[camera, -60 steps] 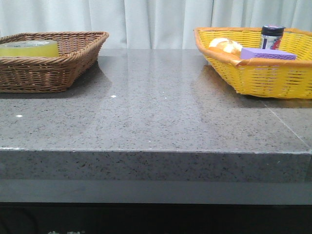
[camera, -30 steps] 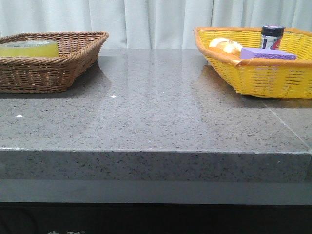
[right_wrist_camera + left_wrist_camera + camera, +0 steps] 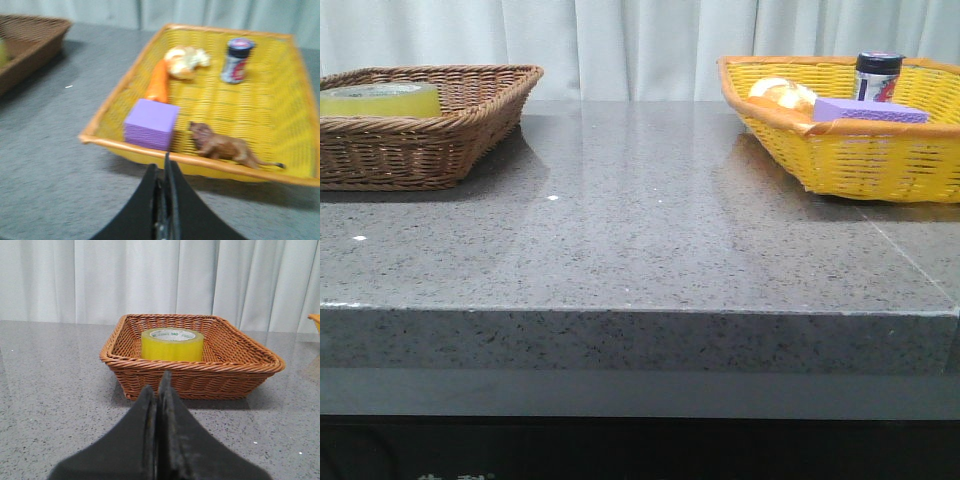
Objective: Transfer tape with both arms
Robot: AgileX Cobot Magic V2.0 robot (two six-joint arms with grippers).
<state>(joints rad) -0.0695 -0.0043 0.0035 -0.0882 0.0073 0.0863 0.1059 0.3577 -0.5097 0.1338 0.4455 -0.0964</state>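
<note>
The yellow tape (image 3: 380, 98) lies flat in the brown wicker basket (image 3: 440, 150) at the table's back left; its white core printed in green shows in the left wrist view (image 3: 172, 343). My left gripper (image 3: 161, 390) is shut and empty, low over the table in front of that basket (image 3: 200, 385), a short way from it. My right gripper (image 3: 165, 167) is also shut and empty, well short of the yellow basket (image 3: 280, 140). Neither arm appears in the front view.
The yellow basket (image 3: 880, 160) at the back right holds a purple sponge block (image 3: 151, 123), an orange carrot (image 3: 158, 82), a bread-like piece (image 3: 187, 61), a small can (image 3: 237, 60) and a brown toy lion (image 3: 225, 146). A grey stone tabletop (image 3: 640, 240) lies between the baskets.
</note>
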